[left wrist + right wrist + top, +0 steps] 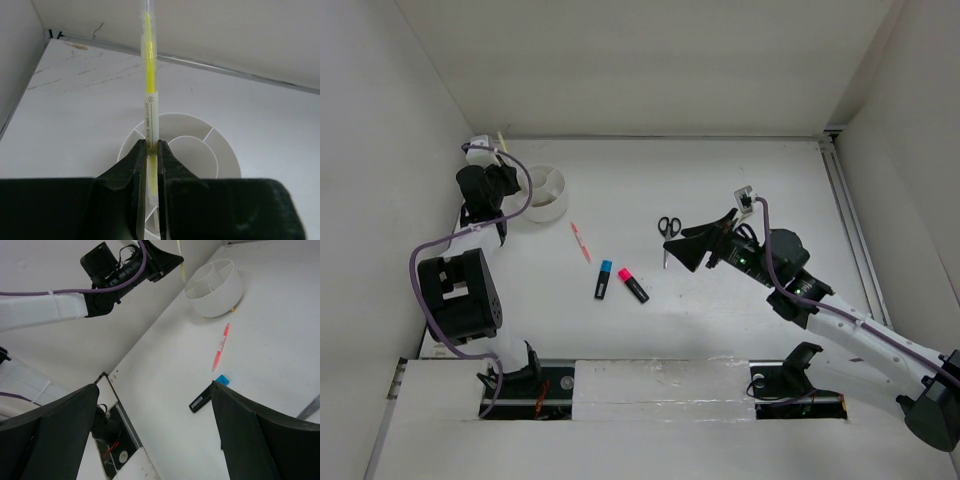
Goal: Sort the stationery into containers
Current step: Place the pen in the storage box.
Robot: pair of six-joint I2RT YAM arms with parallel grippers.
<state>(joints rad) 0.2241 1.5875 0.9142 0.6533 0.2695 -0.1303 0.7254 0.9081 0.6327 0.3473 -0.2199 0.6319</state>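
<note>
Bench (720, 180): carries the unsorted stationery loose at its middle, probably so that either arm can reach it.
Bowl (548, 210): far left. The left wrist view shows its inner dividers just beyond the held pen.
Right end effector (155, 440): fingers wide apart and empty, just right of the scissors (668, 226), probably idle.
Left end effector (150, 147): clamped on the yellow pen (149, 75), apparently above the bowl's left edge, ready to drop it.
Highlighters: blue-capped highlighter (603, 279) and pink-capped highlighter (633, 286) lie close together, seen whole only from above.
Pink pen (581, 242): between the bowl and the highlighters.
</note>
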